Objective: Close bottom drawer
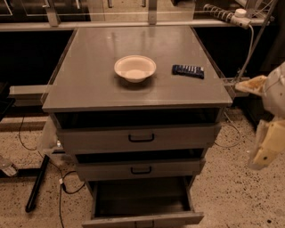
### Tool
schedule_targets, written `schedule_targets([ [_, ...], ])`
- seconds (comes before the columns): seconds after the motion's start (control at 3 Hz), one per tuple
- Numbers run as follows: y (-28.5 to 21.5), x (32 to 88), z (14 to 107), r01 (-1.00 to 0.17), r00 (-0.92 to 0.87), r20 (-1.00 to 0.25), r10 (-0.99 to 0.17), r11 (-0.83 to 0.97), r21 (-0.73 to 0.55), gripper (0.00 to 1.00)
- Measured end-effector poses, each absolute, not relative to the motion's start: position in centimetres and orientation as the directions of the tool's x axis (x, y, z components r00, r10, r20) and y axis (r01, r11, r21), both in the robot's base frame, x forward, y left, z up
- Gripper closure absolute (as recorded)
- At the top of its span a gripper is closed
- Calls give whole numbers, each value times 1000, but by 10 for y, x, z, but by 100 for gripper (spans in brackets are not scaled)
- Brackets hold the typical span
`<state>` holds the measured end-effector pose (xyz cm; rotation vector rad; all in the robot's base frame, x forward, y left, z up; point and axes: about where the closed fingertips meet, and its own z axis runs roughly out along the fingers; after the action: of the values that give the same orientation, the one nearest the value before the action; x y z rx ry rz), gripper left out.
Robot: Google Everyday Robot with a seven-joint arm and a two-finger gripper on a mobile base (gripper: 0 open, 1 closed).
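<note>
The grey cabinet [133, 89] has three drawers, all pulled out in steps. The bottom drawer [142, 219] is the narrowest and stands out the furthest, with its empty inside [141, 196] open to view and its front panel at the picture's lower edge. Its black handle is cut off by that edge. The mid drawer [140, 169] and the top drawer [141, 138] are each out a little. My gripper [263, 149] hangs on the cream arm at the right, beside the cabinet at about the height of the upper drawers, well apart from the bottom drawer.
A white bowl [135, 68] and a dark snack bar lie on the cabinet top. Black cables [62, 185] and a black bar [36, 182] lie on the speckled floor at the left. A power strip [222, 12] and a cord sit at the back right.
</note>
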<state>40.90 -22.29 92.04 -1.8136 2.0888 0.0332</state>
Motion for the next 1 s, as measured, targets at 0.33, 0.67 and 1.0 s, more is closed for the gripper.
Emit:
schedule_targets([
  [0.33, -226, 391, 879, -967, -23, -352, -936, 110, -229, 0],
  [0.67, -223, 384, 836, -971, 44, -418, -907, 60, -233, 0],
  [1.0, -209, 377, 801, -980, 63, -459, -886, 33, -198, 0],
])
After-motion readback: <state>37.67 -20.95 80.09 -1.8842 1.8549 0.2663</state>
